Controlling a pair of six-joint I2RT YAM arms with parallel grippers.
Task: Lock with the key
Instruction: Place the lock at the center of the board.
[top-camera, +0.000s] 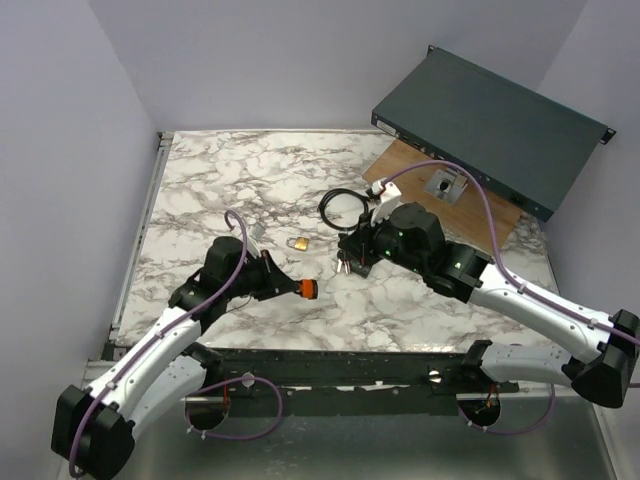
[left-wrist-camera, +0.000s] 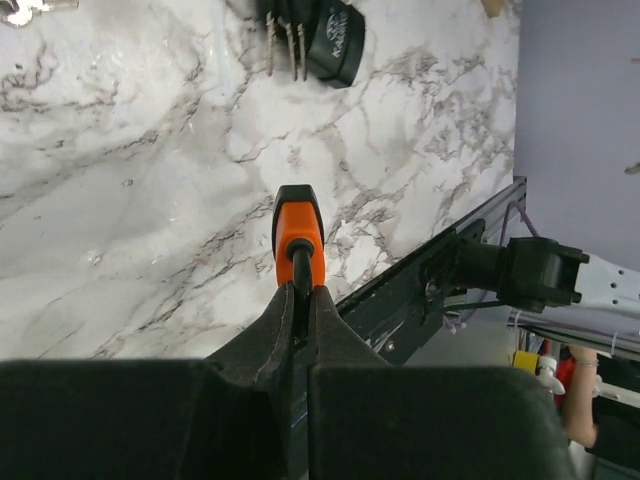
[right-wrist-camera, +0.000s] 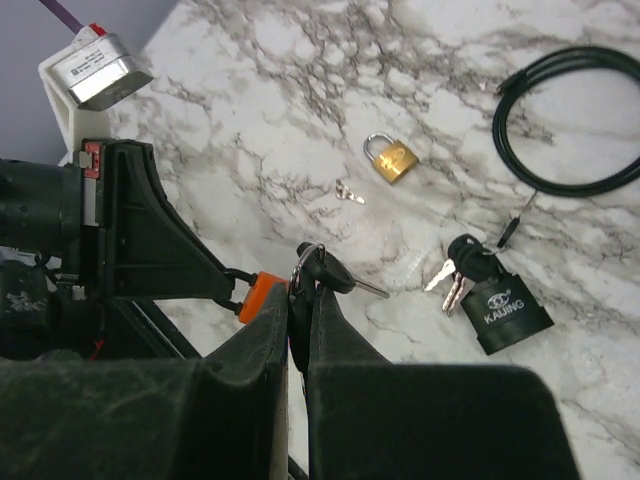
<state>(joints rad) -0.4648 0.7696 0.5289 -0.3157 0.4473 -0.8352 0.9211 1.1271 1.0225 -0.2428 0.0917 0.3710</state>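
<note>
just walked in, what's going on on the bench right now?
The left gripper has its jaws shut on a small orange-and-black piece. The right gripper is shut on a black-headed key, held apart from that piece, not in any lock yet. A brass padlock and a black padlock lie on the marble table, apart from both grippers.

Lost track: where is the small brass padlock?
Top view: small brass padlock lies centrally on the marble tabletop, just left of the coiled black cable.

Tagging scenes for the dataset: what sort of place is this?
Probably a lab robot cell, not a home: a marble-print tabletop boxed in by plain walls, a rack unit at the back, and a padlock lying loose.
</note>
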